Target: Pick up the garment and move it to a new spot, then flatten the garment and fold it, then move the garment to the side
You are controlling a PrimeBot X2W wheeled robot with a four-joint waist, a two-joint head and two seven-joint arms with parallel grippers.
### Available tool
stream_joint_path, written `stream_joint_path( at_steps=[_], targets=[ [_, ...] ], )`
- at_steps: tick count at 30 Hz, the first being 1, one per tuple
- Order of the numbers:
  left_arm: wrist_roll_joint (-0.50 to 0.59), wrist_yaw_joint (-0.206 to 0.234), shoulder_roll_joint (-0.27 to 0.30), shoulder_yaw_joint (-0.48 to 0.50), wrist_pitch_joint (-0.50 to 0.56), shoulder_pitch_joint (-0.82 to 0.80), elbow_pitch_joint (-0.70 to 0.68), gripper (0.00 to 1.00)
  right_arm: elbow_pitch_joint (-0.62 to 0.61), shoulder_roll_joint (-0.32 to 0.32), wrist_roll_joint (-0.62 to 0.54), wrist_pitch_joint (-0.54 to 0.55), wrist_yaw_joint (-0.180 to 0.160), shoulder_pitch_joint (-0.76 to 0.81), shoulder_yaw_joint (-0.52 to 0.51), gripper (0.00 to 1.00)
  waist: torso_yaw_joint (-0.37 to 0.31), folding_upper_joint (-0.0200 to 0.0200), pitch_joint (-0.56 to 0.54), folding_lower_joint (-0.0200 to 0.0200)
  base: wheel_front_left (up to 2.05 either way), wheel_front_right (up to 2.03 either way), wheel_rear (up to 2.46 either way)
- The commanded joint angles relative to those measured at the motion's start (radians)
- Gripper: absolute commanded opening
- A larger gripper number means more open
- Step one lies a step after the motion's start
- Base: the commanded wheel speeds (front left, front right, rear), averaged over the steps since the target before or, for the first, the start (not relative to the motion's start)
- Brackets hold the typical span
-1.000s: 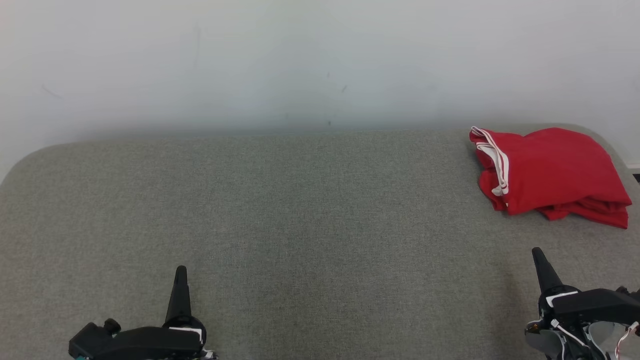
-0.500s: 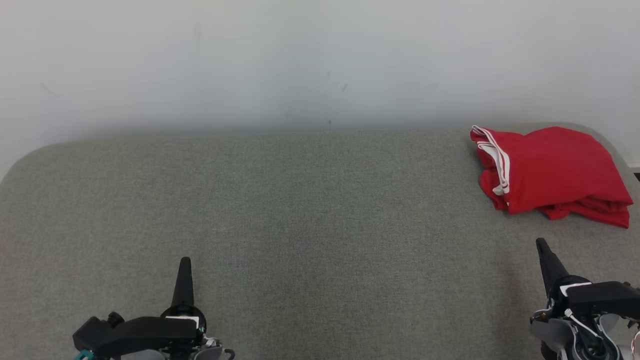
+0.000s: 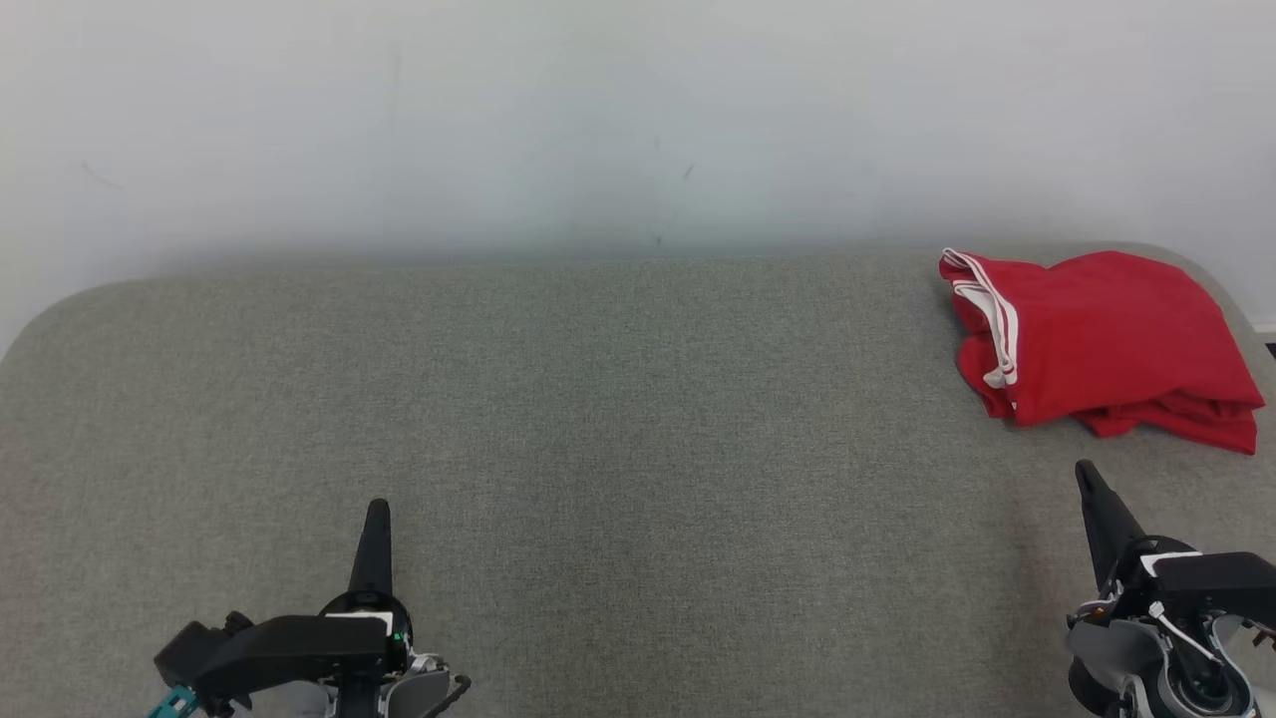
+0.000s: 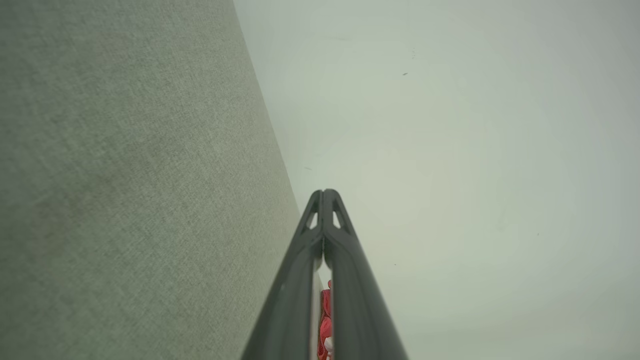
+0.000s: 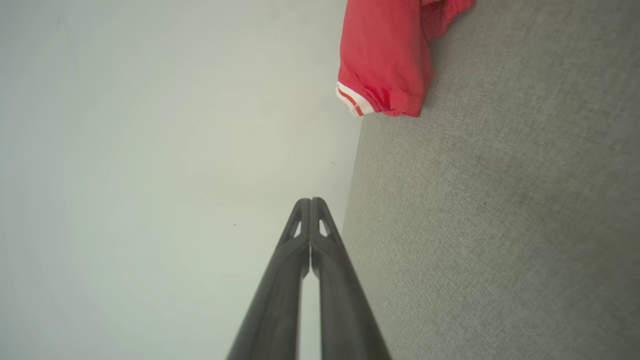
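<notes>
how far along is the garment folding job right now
Done: nothing that can be confirmed. The red garment lies folded in loose layers at the far right of the grey surface, not neatly flat. In hand: nothing. The left gripper and right gripper are both shut, empty and apart from the cloth. Left: seemingly everything, from pick-up through flattening, folding and moving aside.

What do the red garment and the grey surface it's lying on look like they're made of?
Red garment: looks like soft, thin knit fabric, matte, probably jersey; it lies in limp folds, with white stripe trim at one edge.
Grey surface: seems covered in a woven or felt-like textile, matte; a fine heathered grain shows.
</notes>
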Motion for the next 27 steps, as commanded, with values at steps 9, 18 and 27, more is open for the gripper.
stream_joint_path(
  at_steps=[9, 18, 27],
  targets=[
    [-0.088, -0.008, 0.005, -0.010, 0.006, -0.037, 0.009, 0.00, 0.012, -0.010, 0.081, 0.034, -0.002, -0.034, -0.020, 0.00, 0.001, -0.0001, 0.002, -0.0001, 0.00, 0.00, 0.00],
    [-0.151, -0.007, 0.005, -0.020, 0.010, -0.051, 0.017, 0.00, 0.023, -0.012, 0.141, 0.058, -0.002, -0.048, -0.034, 0.00, 0.002, -0.0001, 0.004, -0.0001, 0.00, 0.00, 0.00],
    [-0.160, -0.007, 0.005, -0.021, 0.012, -0.053, 0.019, 0.00, 0.025, -0.013, 0.150, 0.062, -0.002, -0.049, -0.035, 0.00, 0.002, -0.0001, 0.005, -0.0001, 0.00, 0.00, 0.00]
  ],
)
